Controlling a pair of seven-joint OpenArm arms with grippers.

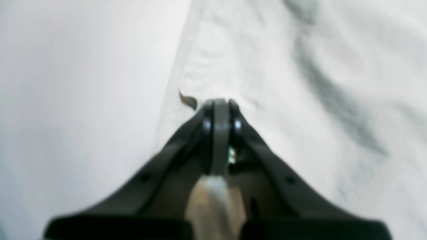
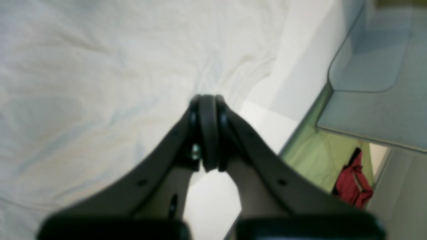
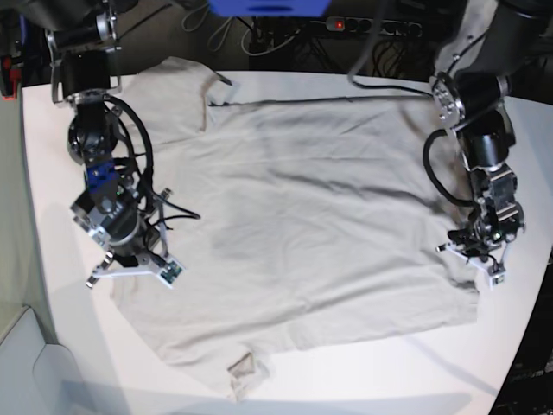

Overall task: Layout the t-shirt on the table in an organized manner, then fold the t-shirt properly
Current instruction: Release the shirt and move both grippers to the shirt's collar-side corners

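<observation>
both claws clenched: left gripper pinches the t-shirt at its edge, right gripper is shut but empty, held well above the shirt. shirt lies spread across the table, mostly flat, one sleeve bunched at the near edge. judgement: layout step. pull both edges apart evenly, low to the surface, to drag wrinkles out. fabric is thin soft matte cotton, creases easily; tabletop smooth white.

- Off my table's edge I see a red cloth bundle on green flooring.
- Behind my table lies a black power strip, red light lit.
</observation>
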